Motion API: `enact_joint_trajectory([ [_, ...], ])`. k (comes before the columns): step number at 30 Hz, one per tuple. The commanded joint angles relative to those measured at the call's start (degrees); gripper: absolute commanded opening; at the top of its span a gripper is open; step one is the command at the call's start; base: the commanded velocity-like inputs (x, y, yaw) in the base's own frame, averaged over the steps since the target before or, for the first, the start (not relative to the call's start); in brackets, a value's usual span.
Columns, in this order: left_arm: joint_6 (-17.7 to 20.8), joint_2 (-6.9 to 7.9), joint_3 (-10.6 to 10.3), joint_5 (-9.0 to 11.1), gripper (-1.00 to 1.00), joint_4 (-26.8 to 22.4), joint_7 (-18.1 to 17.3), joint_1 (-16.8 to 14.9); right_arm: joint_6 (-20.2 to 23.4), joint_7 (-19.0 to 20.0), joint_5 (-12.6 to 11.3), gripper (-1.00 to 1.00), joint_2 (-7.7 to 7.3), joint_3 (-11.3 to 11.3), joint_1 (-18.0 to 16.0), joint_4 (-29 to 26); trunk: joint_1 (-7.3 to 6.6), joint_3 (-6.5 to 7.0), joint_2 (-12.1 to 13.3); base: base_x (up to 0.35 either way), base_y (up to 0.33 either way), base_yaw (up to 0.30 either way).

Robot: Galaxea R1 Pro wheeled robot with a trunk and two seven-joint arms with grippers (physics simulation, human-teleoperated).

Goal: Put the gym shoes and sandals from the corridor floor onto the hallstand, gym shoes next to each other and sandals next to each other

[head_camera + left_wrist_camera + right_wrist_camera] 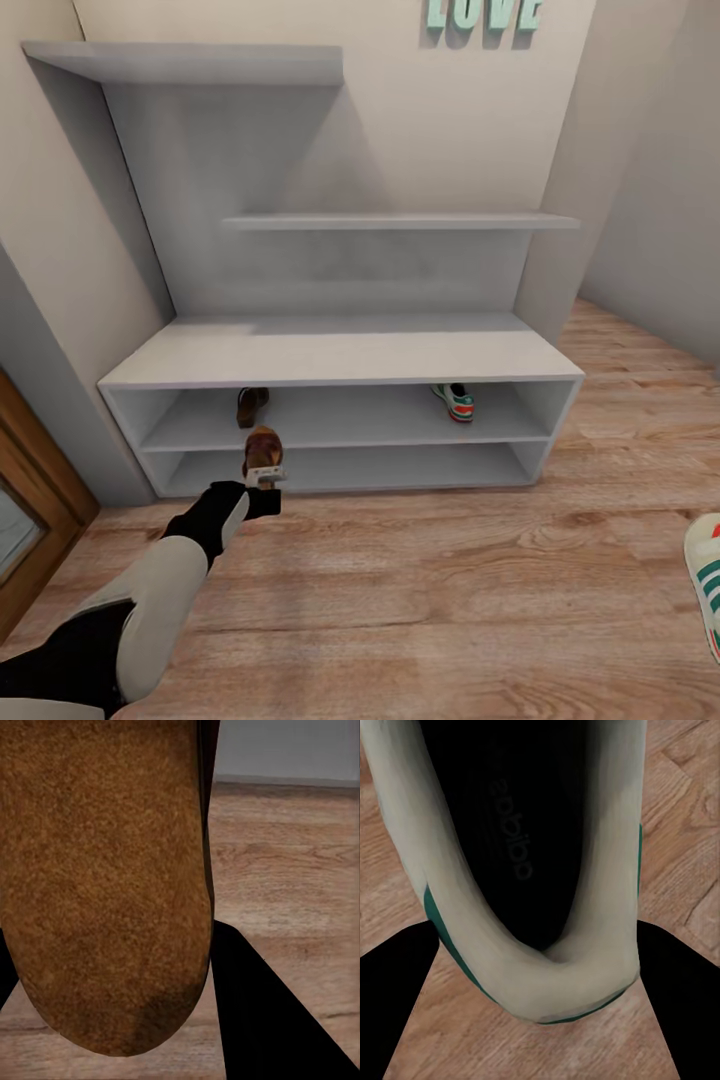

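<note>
Head view first: the hallstand [340, 350] takes up most of the scene, a wide light-grey unit against the wall with a grey back panel, two stepped upper shelves and a low open base of two tiers. Below and around it runs the corridor floor [450, 600], light brown wood planks with clear grain.

From about seven o'clock the left arm reaches up toward the rack's base, and the left claw [264, 470] is clenched on a brown sandal [263, 447], which stands out beyond the claw toward twelve o'clock, just in front of the lower tier's left part. The left wrist view shows that sandal's sole [105, 885] close up: a fuzzy, warm brown surface with a rounded end, a dark finger [277, 1020] beside it and the floor beyond.

On the middle tier at the left lies the other sandal [251, 405], dark brown, just past the held one toward twelve o'clock. At the right end of the same tier sits a gym shoe [455, 401], white with green stripes and red accents.

At four o'clock, by the view's edge, the second gym shoe [706, 580] shows white with green stripes. The right wrist view looks into it [532, 870]: a pale collar, dark lining, green trim, black fingers [397, 1005] on either side. The right claw grips it.
</note>
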Motion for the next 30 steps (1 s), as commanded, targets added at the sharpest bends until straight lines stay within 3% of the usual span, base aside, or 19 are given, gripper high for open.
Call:
enact_joint_trajectory([
  [1, 0.3, -0.13, 0.4, -0.9, -1.00, -0.2, -0.5, 0.0, 0.2, 0.5, 0.6, -1.00, 0.05, -0.5, -0.1, -0.1, 0.00, -0.05, 0.0, 0.067, 0.000, 0.000],
  [5, 0.3, -0.09, 0.4, -0.9, -1.00, -0.3, -0.9, 0.0, 0.2, 0.5, 0.6, -1.00, 0.05, -0.5, -0.1, -0.1, 0.00, -0.05, 0.0, 0.029, 0.000, 0.000],
  [16, 0.3, 0.13, 0.3, -0.9, -1.00, -0.4, -0.5, 0.0, 0.2, 0.4, 0.6, -1.00, 0.05, -0.5, -0.1, -0.1, 2.41, -2.55, -4.4, 0.002, 0.000, 0.000],
  [30, 0.3, 0.13, 0.5, -0.9, -1.00, -0.4, -0.5, -0.4, 0.2, 0.4, 0.6, -1.00, -0.02, -0.5, -0.1, -0.1, 2.71, -6.44, -4.6, 0.000, 0.000, 0.000],
])
